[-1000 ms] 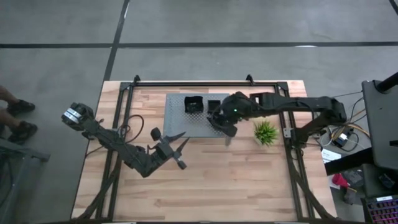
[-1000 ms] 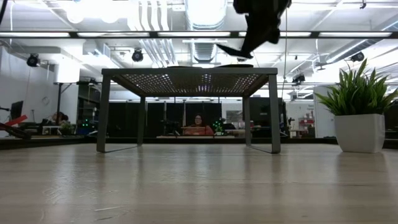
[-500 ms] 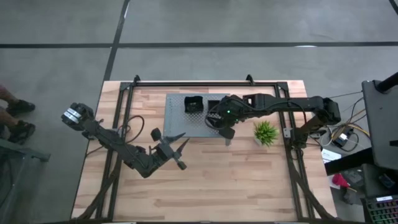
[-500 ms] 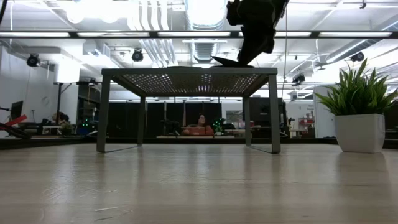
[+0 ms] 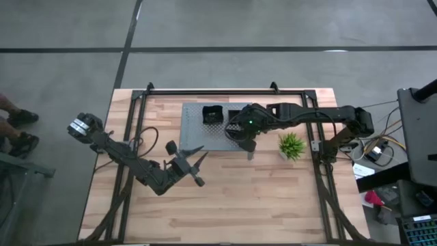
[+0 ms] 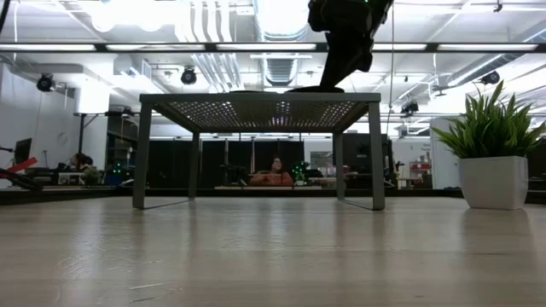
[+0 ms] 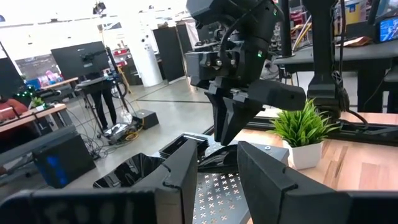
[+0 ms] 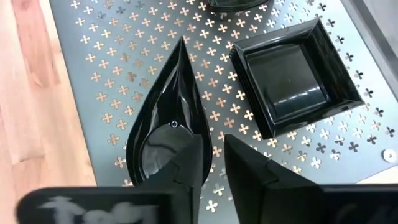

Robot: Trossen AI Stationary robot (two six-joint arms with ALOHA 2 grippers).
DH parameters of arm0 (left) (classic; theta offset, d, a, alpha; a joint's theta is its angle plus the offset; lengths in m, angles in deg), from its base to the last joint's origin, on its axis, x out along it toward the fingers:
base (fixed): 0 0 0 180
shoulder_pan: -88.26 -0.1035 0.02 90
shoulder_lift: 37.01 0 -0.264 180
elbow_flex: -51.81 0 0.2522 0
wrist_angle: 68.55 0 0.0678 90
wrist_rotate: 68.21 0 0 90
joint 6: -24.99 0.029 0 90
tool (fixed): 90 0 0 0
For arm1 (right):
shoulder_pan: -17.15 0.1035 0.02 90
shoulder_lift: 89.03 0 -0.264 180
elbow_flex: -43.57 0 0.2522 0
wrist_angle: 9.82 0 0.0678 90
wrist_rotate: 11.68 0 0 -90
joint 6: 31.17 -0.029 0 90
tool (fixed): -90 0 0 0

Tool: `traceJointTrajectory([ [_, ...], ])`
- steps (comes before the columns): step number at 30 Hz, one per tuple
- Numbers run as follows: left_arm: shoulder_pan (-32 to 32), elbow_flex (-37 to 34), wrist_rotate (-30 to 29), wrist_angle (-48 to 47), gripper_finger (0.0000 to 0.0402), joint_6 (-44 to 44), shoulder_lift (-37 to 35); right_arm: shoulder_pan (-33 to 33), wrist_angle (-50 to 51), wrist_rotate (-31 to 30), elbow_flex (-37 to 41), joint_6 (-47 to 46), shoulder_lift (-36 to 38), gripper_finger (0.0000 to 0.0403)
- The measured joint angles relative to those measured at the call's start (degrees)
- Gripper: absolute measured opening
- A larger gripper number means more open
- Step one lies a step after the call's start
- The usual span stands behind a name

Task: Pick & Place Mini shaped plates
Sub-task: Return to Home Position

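- The jaws of the left gripper [image 5: 203,169], nearest the bench's front edge, stand part open and hold nothing. That arm waits high over the bench [image 5: 273,198], pointing toward the rack and well apart from it.
- Farther in, the jaws of the right gripper [image 8: 213,144] sit at the rim of the drop-shaped plate [image 8: 163,118], one over its bowl and one outside it, with a narrow gap between them. We cannot tell whether they pinch the rim or stand loose of it.
- That plate lies flat on the grey perforated rack [image 8: 93,56], pointed end away from the wrist, just beside a square plate [image 8: 292,81] and not touching it.
- We judge the set-down done or all but done, so the step in hand is the arm's withdrawal to its rest pose. From above we see no plates off the rack.
- The next move calls for the jaws to be wide of the rim. The arm should then lift straight up before any sideways travel, so the plate is not dragged or tipped against its neighbour.
- The right arm reaches in from the bench's right side, stretched nearly level, wrist bent steeply down over the rack's near right part.
- The potted plant [image 5: 291,145] stands just right of the rack, apart from the arm. Far behind the bench, a person [image 6: 275,175] sits in the room.
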State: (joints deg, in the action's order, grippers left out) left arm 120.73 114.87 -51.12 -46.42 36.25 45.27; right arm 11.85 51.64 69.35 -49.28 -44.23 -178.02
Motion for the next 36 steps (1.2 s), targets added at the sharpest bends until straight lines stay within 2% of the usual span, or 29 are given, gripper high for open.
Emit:
traceJointTrajectory([
  [6,0.00,0.00,-0.06,-3.14,0.0110,-0.05,-0.02,0.56,0.65,0.66,-0.58,-4.20,1.76,0.0089],
  [8,0.00,0.00,0.93,-3.84,0.0105,-0.48,-0.04,1.19,0.79,2.38,-0.45,-5.22,2.33,0.0077],
  [12,0.00,0.00,6.47,-4.01,0.0074,-0.91,-0.04,4.55,-1.33,3.09,1.04,-5.12,2.38,0.0021],
  [16,-0.15,0.00,12.69,-6.02,0.0016,-1.13,-0.35,8.42,-7.43,3.09,4.04,-4.79,2.37,0.0010],
  [18,-0.25,0.00,15.14,-7.93,0.0006,-2.21,-1.30,10.30,-9.66,3.01,5.48,-4.82,2.39,0.0009],
  [25,-2.51,0.00,27.32,-23.39,0.0000,-13.70,-8.68,16.54,-27.88,3.02,12.20,-1.37,4.68,0.0008],
  [28,-3.28,-0.57,29.53,-28.56,0.0000,-14.90,-11.24,18.90,-36.27,2.97,15.71,0.88,6.70,0.0008],
  [32,-3.17,-3.66,30.46,-27.33,0.0000,-14.95,-15.46,21.70,-46.09,1.81,21.50,1.08,9.94,0.0008],
  [36,-3.55,-10.51,37.86,-18.99,0.0000,-14.51,-20.26,23.85,-54.53,-1.70,27.79,3.99,13.61,0.0008],
])
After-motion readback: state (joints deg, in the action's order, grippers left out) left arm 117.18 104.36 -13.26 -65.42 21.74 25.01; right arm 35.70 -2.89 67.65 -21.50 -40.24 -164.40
